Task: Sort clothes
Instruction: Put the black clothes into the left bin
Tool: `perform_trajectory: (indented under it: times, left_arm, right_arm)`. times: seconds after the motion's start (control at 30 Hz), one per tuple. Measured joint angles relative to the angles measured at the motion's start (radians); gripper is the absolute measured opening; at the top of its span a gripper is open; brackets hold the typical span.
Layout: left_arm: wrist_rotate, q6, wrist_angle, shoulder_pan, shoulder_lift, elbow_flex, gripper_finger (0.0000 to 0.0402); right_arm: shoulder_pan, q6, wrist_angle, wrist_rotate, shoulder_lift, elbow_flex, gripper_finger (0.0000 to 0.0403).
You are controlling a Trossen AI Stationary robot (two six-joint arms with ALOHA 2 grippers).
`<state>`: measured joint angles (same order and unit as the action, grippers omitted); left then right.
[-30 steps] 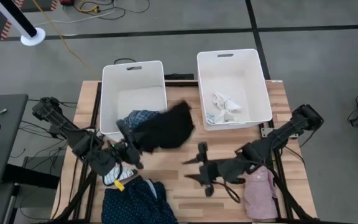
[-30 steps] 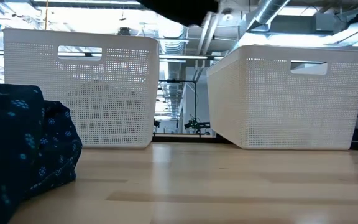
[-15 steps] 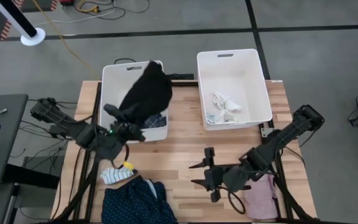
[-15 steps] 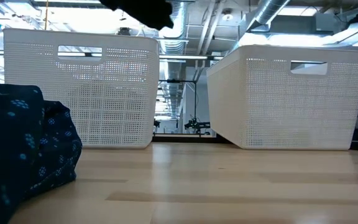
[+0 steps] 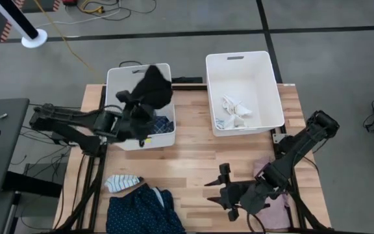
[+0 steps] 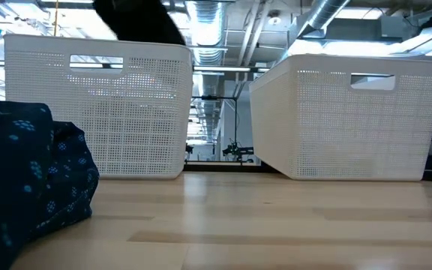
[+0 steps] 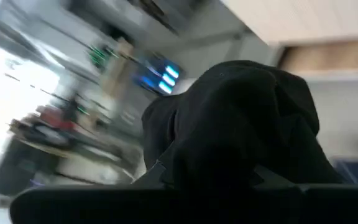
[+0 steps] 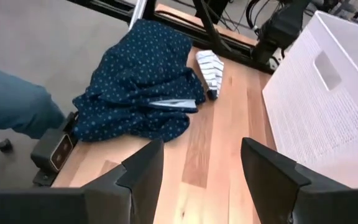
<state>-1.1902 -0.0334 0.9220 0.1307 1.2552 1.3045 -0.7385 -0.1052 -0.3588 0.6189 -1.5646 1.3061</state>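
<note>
Black garment (image 5: 153, 88) hangs over the left bin (image 5: 115, 81), pinched in the clenched left end effector (image 5: 130, 109) — judging by that, it is about to join the blue plaid piece (image 5: 162, 125) already inside. White clothes (image 5: 234, 110) sit sorted in the right bin (image 5: 274, 97). Still out on the tabletop (image 5: 193, 162): the striped piece (image 5: 121, 182) and navy patterned garment (image 5: 138, 209) near left, the pale pink one (image 5: 278, 205) near right. Roughly halfway, I'd say. Right end effector (image 5: 224, 193) hovers near the pink one, fingers spread — grasping nothing.
</note>
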Motion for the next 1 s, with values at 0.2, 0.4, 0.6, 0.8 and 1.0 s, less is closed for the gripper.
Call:
perform_trajectory:
  times: [0.2,0.4,0.6,0.8,1.0]
  left_arm:
    - [0.262,0.193,0.174,-0.188,0.006,-0.022,0.0045]
    - [0.397,0.204,0.149,-0.288,0.006,-0.086,0.0064]
    - [0.517,0.180,0.046,-0.322,0.007,-0.166,0.0075]
    - [0.545,0.169,-0.019,-0.322,0.007,-0.195,0.0119]
    - [0.636,0.169,-0.049,-0.322,0.005,-0.195,0.0193]
  right_arm:
    - [0.000,-0.034,-0.006,0.005,-0.001,-0.023,0.0226]
    - [0.000,-0.037,0.001,0.009,-0.001,-0.023,0.0226]
    - [0.000,-0.037,0.001,0.009,-0.001,-0.023,0.0226]
    - [0.000,-0.045,0.000,0.010,-0.001,-0.022,0.0226]
    - [0.000,-0.045,0.000,0.010,-0.001,-0.022,0.0226]
